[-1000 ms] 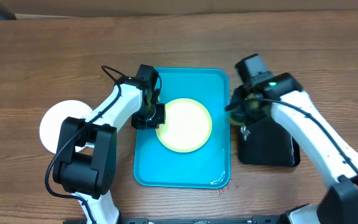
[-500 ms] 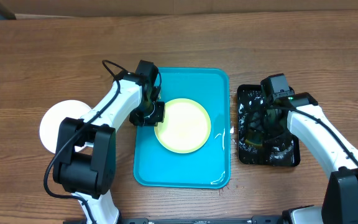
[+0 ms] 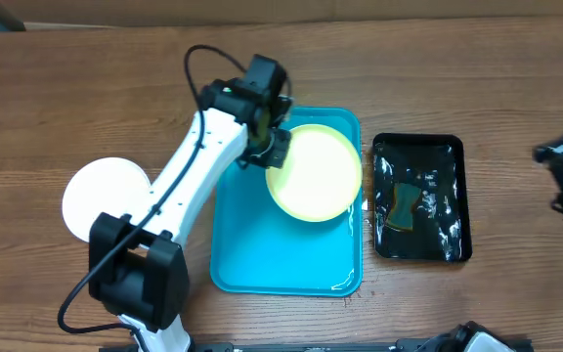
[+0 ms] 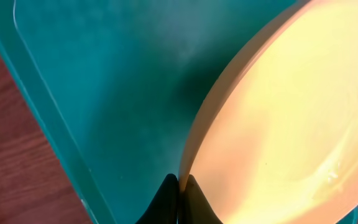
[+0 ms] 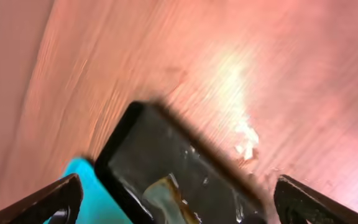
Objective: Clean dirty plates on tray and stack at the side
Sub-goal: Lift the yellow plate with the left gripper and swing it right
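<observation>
The table [image 3: 66, 88] is matt grained wood; the blue tray [image 3: 272, 249] glossy plastic; the black tray [image 3: 438, 161] at three o'clock shines wetly; the plate [image 3: 319, 174] looks smooth.

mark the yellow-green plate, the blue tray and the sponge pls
yellow-green plate [image 3: 319, 176], overhead view, middle of its face.
blue tray [image 3: 262, 244], overhead view, bare floor below the plate.
sponge [image 3: 405, 207], overhead view, its middle.

No readable text, labels, brands or numbers anywhere.
</observation>
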Available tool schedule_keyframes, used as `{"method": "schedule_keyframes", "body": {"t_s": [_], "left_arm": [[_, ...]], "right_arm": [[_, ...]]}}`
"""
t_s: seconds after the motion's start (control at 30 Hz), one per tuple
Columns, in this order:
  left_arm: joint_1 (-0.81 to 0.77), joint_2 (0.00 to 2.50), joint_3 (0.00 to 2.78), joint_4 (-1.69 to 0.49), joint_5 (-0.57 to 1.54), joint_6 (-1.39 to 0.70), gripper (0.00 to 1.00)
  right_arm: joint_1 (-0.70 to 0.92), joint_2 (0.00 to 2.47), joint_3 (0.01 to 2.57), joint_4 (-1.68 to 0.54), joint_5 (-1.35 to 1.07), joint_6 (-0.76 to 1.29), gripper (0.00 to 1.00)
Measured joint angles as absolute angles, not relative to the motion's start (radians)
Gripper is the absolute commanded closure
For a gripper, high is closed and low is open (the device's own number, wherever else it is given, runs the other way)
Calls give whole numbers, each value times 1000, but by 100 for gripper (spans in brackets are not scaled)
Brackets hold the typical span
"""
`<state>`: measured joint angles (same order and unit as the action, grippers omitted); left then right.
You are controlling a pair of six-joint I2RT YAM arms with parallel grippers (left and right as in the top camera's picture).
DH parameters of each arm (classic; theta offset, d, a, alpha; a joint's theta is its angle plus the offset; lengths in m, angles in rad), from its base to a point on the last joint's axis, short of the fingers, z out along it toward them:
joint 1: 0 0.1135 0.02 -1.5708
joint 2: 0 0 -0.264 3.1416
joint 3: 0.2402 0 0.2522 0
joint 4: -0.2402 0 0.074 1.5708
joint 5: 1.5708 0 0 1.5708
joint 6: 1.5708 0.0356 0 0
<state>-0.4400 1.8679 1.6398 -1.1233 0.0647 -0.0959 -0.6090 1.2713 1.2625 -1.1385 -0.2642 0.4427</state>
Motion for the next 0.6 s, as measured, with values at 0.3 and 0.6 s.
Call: {"method": "schedule_keyframes", "body": {"t_s": [0.3, 0.6], "left_arm": [[-709, 1866, 1776, -891, -125, -97, 96], [-904, 1908, 1779, -567, -385, -19, 96]], "right_arm": [[-784, 1275, 1262, -1164, -282, 452, 0], [-784, 1275, 1262, -1165, -284, 451, 0]]}}
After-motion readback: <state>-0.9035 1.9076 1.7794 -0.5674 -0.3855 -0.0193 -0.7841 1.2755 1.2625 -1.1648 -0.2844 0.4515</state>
